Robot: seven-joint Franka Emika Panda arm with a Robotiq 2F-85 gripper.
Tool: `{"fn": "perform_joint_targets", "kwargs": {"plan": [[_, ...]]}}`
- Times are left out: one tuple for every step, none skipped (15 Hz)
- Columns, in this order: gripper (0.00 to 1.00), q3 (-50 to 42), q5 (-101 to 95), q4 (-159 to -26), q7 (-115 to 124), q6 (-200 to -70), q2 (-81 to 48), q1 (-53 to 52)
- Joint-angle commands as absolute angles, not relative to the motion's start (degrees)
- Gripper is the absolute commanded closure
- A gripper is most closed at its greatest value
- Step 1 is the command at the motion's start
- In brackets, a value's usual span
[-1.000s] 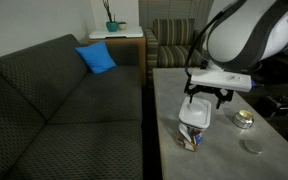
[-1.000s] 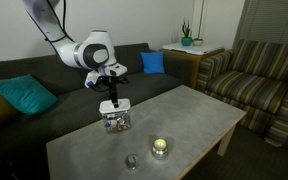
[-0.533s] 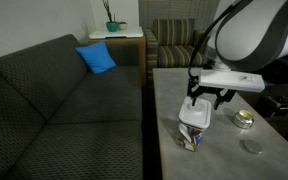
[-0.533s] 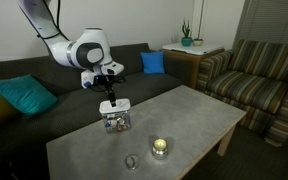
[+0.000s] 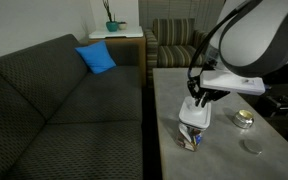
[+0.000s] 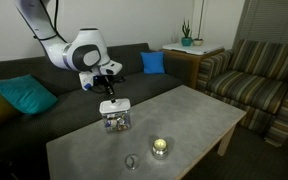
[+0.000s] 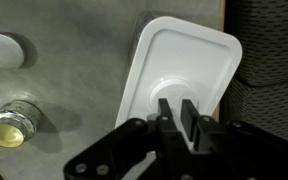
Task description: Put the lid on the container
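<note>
The lid [image 7: 184, 65] is lying over the mouth of the container [image 6: 115, 122], covering it from above; in an exterior view it is sitting a little tilted, and whether it is pressed home I cannot tell. The container is standing upright on the table [image 6: 194, 115], near the edge that is facing the sofa [image 5: 54, 90], with small coloured things showing through its clear wall. The gripper [image 7: 179, 112] is hanging straight above the lid, pointing down – close over it, though I cannot tell whether it is touching. Its jaws are standing narrow, the fingers [image 7: 191, 112] drawn almost together with only a slit between them, and they are gripping nothing. Beside the container, well apart from it on the same table, a tin [image 7: 14, 122] is gleaming (round, metallic, yellowish inside), and a flat grey disc [image 7: 4, 50] is lying near the tin. Farther out, a blue cushion [image 5: 97, 58] is leaning in the corner of the sofa, and a striped armchair [image 6: 259, 75] is standing past the table's far end.
</note>
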State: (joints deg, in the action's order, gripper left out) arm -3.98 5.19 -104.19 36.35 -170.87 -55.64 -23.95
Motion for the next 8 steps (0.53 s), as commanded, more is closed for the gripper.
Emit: {"fn": "perform_joint_targets", "kwargs": {"plan": [[1.0,-1.74,6.87,-105.22,32.04,-171.48,-55.12,-21.91],[1.0,-1.44,7.09,-104.84,31.56,-171.23,-55.51,-21.59],[1.0,-0.84,7.32,-104.31,30.76,-170.83,-55.9,-20.86],[1.0,-0.41,7.61,-103.49,30.09,-170.39,-56.66,-20.23],[1.0,-0.14,7.94,-102.8,29.4,-169.78,-57.26,-19.76],[1.0,-0.03,8.37,-101.64,28.99,-168.76,-58.26,-19.36],[1.0,-0.11,8.81,-100.18,28.79,-167.51,-59.53,-19.11],[1.0,-0.05,9.25,-98.89,28.55,-166.25,-60.63,-18.75]]}}
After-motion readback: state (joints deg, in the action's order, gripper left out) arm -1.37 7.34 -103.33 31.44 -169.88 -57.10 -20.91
